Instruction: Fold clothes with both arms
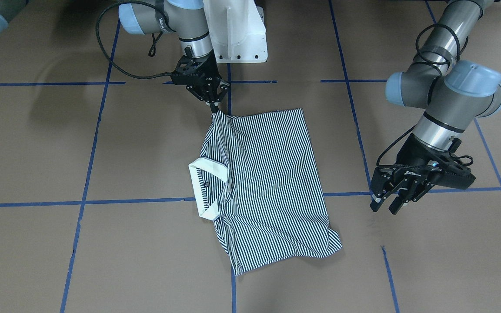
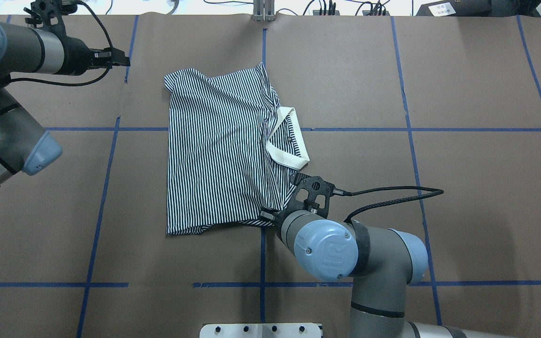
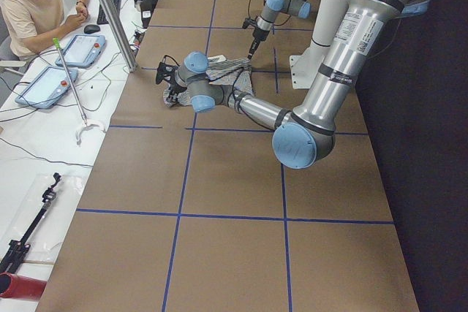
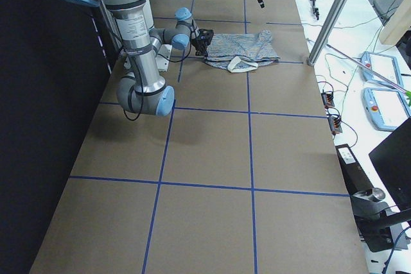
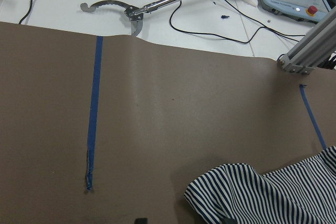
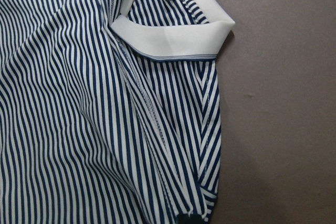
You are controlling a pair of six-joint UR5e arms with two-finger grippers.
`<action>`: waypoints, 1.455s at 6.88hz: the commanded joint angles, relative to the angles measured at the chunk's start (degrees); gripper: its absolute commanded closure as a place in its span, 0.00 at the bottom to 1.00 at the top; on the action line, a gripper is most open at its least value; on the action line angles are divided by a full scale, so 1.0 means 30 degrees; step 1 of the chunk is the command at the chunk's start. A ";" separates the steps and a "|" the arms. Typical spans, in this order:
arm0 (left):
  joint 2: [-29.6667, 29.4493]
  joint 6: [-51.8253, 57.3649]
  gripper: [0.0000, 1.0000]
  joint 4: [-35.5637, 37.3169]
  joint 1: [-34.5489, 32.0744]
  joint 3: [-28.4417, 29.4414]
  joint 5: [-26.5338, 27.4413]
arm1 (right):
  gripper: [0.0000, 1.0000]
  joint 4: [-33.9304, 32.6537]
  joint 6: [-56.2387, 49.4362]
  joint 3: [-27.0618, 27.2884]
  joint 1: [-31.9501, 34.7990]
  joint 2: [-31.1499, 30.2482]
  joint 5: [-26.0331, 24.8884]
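Seen from overhead, the right gripper (image 1: 214, 108) is pinched tight on the near corner of the shirt (image 2: 214, 155), at five o'clock of the cloth. The shirt lies mid-table, partly folded, with its collar (image 2: 283, 157) at three o'clock. It looks light and limp and likely to sag or slide, so hems and corners are probably the best holds. The left gripper (image 1: 386, 207) hangs spread and empty at ten o'clock, apart from the cloth. The brown table (image 2: 486, 211) carries blue tape lines (image 2: 439, 130). Beyond its far edge a person (image 3: 40, 5) sits at a white bench (image 3: 29, 137).
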 commanded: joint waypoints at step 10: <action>0.0134 -0.0166 0.42 0.0000 0.0033 -0.0086 0.0030 | 0.29 0.0154 0.0392 -0.2842 0.0846 0.2005 -0.0522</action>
